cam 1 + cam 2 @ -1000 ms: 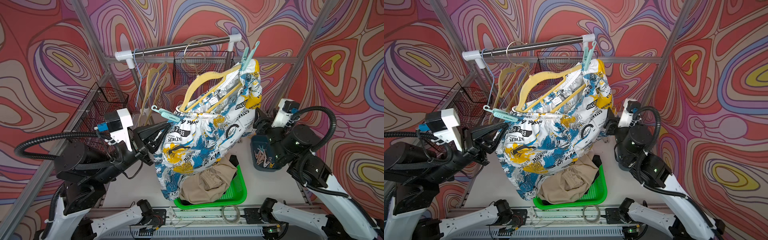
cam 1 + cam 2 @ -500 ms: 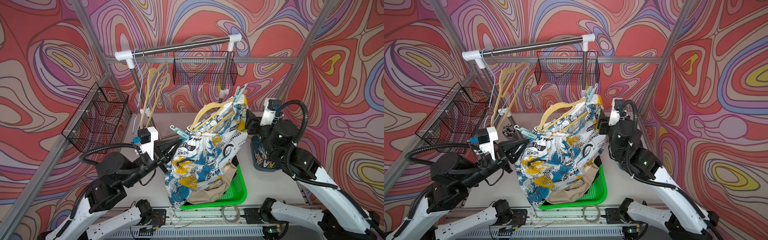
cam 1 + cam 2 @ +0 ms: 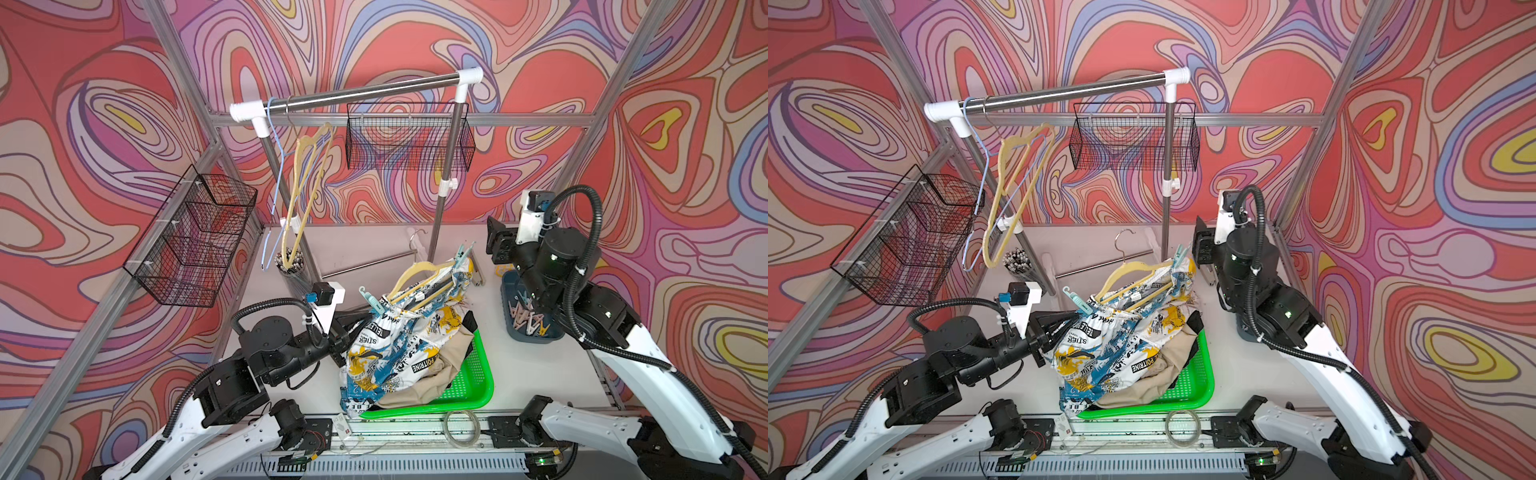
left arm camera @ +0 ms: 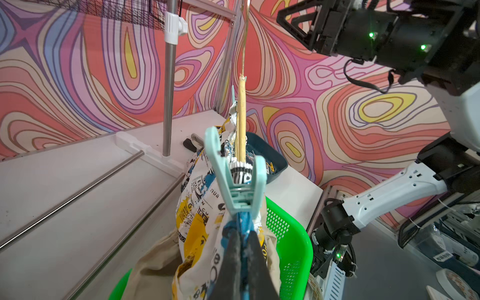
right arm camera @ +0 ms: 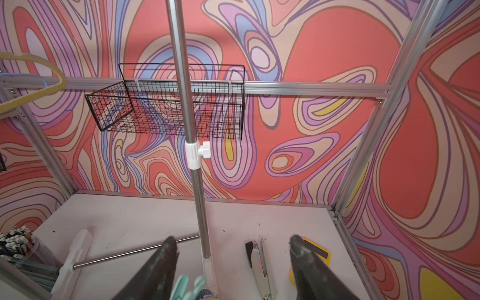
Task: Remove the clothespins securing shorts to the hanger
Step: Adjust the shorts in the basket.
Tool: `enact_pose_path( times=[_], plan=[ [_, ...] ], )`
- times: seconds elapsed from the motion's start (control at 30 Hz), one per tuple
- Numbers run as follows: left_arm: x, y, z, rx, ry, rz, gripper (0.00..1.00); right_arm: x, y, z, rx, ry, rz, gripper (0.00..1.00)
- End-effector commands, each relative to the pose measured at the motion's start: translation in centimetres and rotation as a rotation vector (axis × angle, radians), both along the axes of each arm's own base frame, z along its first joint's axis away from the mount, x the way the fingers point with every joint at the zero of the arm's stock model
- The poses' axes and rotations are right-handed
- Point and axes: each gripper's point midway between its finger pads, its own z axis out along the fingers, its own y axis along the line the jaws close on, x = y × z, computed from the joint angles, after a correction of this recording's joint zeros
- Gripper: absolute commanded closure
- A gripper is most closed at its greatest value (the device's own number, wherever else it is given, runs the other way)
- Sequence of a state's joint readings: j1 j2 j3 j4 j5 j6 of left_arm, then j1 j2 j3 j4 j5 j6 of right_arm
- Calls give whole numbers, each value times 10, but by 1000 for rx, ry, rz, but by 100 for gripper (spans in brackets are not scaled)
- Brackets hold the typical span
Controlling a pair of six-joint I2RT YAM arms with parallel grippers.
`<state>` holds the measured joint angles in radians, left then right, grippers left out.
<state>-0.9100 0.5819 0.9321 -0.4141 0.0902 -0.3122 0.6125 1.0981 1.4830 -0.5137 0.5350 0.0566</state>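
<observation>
Standing at the table's front, I see the shorts [image 3: 399, 349] on their hanger [image 3: 419, 272] mid-table, slumped over other shorts [image 3: 428, 386] in the tray [image 3: 471, 376] toward 6 o'clock, with one clothespin [image 3: 372, 302] at the hanger's 9 o'clock end and another at its 2 o'clock end. The left gripper [image 3: 1067, 321] meets the shorts from 9 o'clock, the right gripper [image 5: 233, 239] hangs just above the 2 o'clock end, and the bin [image 3: 536, 337] of loose pins [image 3: 528, 320] stands near the tray at 3 o'clock. Behind, at 12 o'clock, stands the rack [image 3: 357, 89] with spare hangers [image 3: 307, 187] at its 11 o'clock end above a cup [image 3: 291, 262], one basket [image 3: 409, 137] on the back wall and another basket [image 3: 195, 241] at 10 o'clock.
</observation>
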Motion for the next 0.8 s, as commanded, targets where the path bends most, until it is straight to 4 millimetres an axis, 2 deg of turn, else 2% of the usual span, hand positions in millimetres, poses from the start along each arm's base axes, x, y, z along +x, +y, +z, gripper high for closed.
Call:
enact_pose_path(
  times=[0.0,0.13,0.3,0.43,0.57,0.77],
  plan=[
    [-16,-1,10,-45,-9,-72,100,15,6,-29,56,118,128,29],
    [-23,0,5,-27,-2,-108,100,31,1,-51,106,179,237,30],
    [-33,-5,-6,-4,38,-173,100,47,-15,-78,155,222,355,32],
    [-36,-12,-14,11,73,-218,100,40,-10,-89,181,177,533,31],
    [-29,-7,-11,7,68,-186,100,28,-7,-99,181,165,666,32],
    [-20,3,2,-4,41,-159,100,13,-21,-86,325,116,820,29]
  ],
)
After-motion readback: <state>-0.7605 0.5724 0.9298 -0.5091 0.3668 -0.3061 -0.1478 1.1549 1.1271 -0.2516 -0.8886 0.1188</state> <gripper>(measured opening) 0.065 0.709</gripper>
